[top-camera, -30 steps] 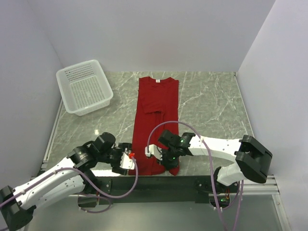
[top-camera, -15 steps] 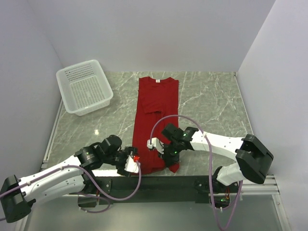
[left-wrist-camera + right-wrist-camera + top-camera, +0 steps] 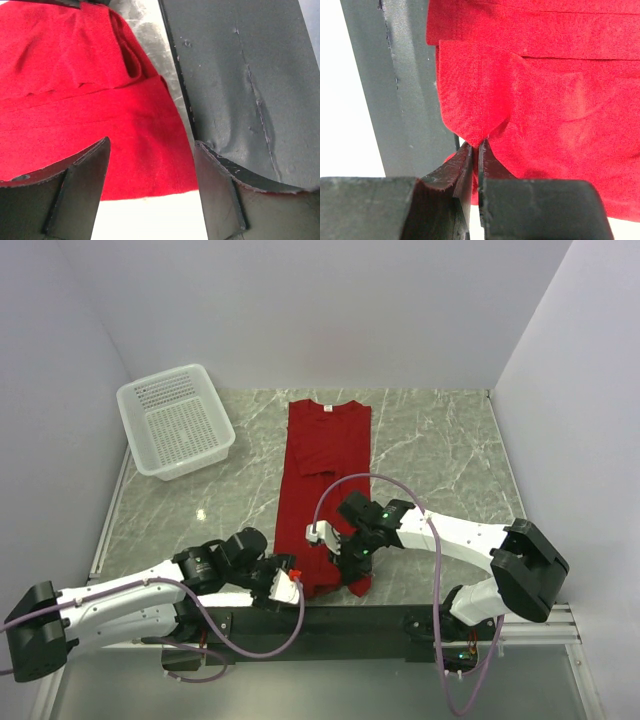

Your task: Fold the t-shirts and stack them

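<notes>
T-shirt (image 3: 325,455) hem — partly hidden beneath the right jaws.

Around me stand three plain pale walls: a back wall (image 3: 320,310), a left wall (image 3: 50,390) and a right wall (image 3: 590,390). Below lies a grey-green marbled counter (image 3: 440,460) with white veins, a dark rail (image 3: 370,622) along its near edge. The light is soft and even, with one small glint (image 3: 202,513) on the stone.
</notes>
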